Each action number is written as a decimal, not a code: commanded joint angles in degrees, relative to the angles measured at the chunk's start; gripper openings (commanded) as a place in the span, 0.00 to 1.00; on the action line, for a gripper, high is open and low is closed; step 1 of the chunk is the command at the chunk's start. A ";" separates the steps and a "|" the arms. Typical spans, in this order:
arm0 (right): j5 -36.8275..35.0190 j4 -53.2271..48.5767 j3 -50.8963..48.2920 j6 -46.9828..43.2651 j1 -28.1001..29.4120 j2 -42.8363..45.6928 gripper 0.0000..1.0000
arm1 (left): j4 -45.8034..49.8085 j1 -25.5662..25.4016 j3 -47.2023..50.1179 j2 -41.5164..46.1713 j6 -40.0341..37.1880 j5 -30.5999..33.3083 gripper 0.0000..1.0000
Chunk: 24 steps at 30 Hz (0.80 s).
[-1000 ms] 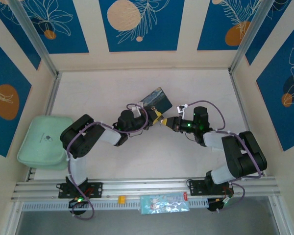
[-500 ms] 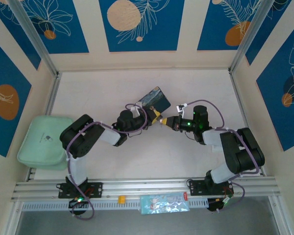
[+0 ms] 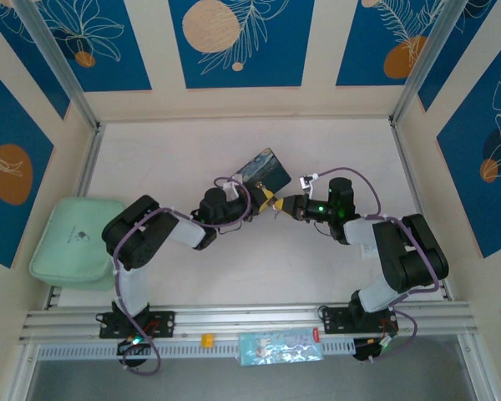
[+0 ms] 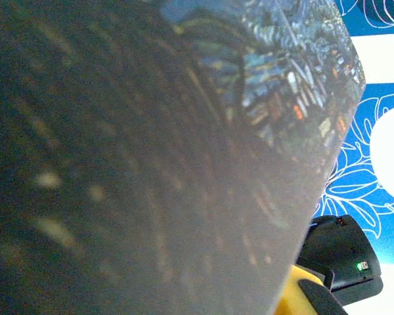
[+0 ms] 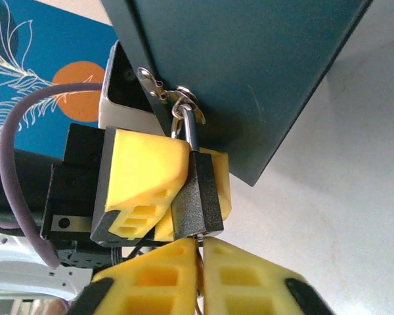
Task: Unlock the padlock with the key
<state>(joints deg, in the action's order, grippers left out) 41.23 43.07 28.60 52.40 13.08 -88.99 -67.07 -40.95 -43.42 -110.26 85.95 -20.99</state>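
The small dark padlock (image 5: 198, 197) hangs by its silvery shackle (image 5: 189, 131) from the hasp of the blue painted box (image 3: 265, 170). My left gripper (image 3: 265, 199) is shut on the padlock, with its yellow fingers (image 5: 141, 174) clamping the body from both sides. My right gripper (image 5: 200, 256) is shut on the key (image 5: 199, 265), a thin brassy sliver between its pads. The key's tip meets the underside of the padlock. In the top view my right gripper (image 3: 282, 206) points left at the lock. The box (image 4: 151, 164) blocks most of the left wrist view.
A mint-green pouch (image 3: 73, 241) lies at the table's left edge. A patterned packet (image 3: 280, 347) and a small yellow piece (image 3: 206, 339) sit on the front rail. The box's dark underside (image 5: 249, 72) slopes just above the lock.
My right gripper has moved a little to the left, up against the padlock, and its jaws have closed slightly tighter. The left arm still holds the padlock in place.
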 commanded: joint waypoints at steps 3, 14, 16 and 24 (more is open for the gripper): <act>-0.06 3.25 0.98 2.35 -0.23 -1.60 0.00 | -4.10 -1.48 -0.34 2.03 0.53 -4.45 0.00; 12.48 28.42 6.05 40.09 -2.59 -16.26 0.00 | -13.62 -1.11 -3.87 -1.50 0.00 -12.31 0.00; 14.69 37.12 8.77 50.29 -2.62 -21.28 0.00 | -13.62 -1.09 -4.75 -1.18 -0.55 -13.97 0.00; 18.75 37.22 14.61 57.38 -3.04 -25.13 0.00 | -13.68 -0.97 -5.73 0.14 -4.92 -19.13 0.00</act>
<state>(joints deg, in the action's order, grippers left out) 63.64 79.40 40.84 102.63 9.28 -112.44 -71.55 -37.87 -46.50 -112.33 85.56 -24.12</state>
